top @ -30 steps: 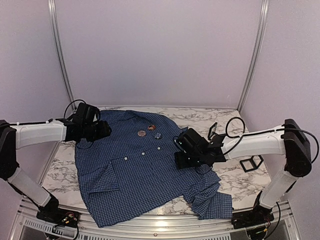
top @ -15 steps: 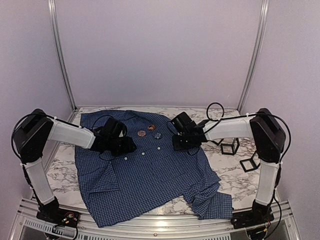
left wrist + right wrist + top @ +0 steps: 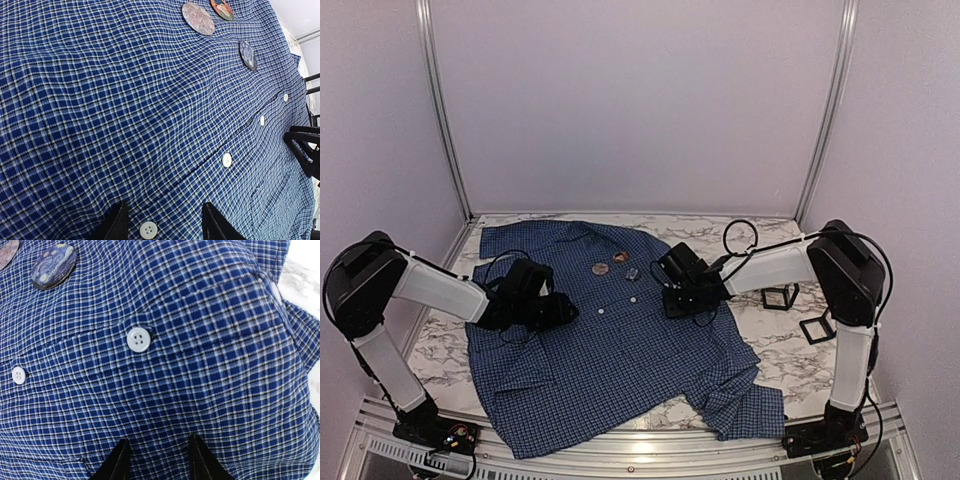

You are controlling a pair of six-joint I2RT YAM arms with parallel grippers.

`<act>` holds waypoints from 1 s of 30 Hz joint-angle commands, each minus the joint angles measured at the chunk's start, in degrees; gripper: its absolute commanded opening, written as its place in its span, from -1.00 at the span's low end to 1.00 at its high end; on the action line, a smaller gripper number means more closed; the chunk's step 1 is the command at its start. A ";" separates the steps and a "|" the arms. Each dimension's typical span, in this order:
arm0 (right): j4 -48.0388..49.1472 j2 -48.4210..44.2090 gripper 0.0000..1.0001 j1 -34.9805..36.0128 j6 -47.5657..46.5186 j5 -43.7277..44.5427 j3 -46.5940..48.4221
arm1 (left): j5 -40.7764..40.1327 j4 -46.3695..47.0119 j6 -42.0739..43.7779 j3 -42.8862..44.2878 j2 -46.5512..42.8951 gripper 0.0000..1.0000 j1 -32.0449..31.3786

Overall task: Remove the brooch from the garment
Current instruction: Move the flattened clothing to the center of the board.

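The garment (image 3: 620, 350), a dark blue checked shirt, lies spread front-up on the marble table. The brooch (image 3: 603, 268), a round orange-and-pale pin, sits on the shirt's chest and shows at the top of the left wrist view (image 3: 198, 18). My left gripper (image 3: 563, 312) rests on the shirt left of the button line, below and left of the brooch. Its jaws are apart, with flat cloth and a white button (image 3: 147, 230) between the fingertips (image 3: 120, 222). My right gripper (image 3: 670, 298) rests on the shirt right of the button line, jaws apart over flat cloth (image 3: 157, 460).
Two more round pins sit beside the brooch: a red-orange one (image 3: 620, 257) and a dark bluish one (image 3: 633, 272), which also shows in the right wrist view (image 3: 54, 266). Two small black frames (image 3: 778, 297) (image 3: 820, 327) stand on the table to the right of the shirt.
Both arms have swung in from the sides onto the shirt's chest. The right gripper's jaws have narrowed a good deal and the left's a little. The cloth ripples around both.
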 commanded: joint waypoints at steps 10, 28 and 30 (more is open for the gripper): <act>-2.32 -2.79 -0.23 5.79 5.35 -5.34 -6.82 | -2.88 1.74 -3.97 -13.15 -6.76 0.05 -0.30; -3.83 -10.42 -0.15 12.95 12.53 -5.62 -9.62 | -6.57 -11.81 -5.55 -18.16 -21.09 0.06 -0.22; -6.83 -9.52 -0.10 12.49 10.36 -3.11 -4.13 | -6.64 -15.01 -4.08 -16.90 -22.93 0.06 -0.27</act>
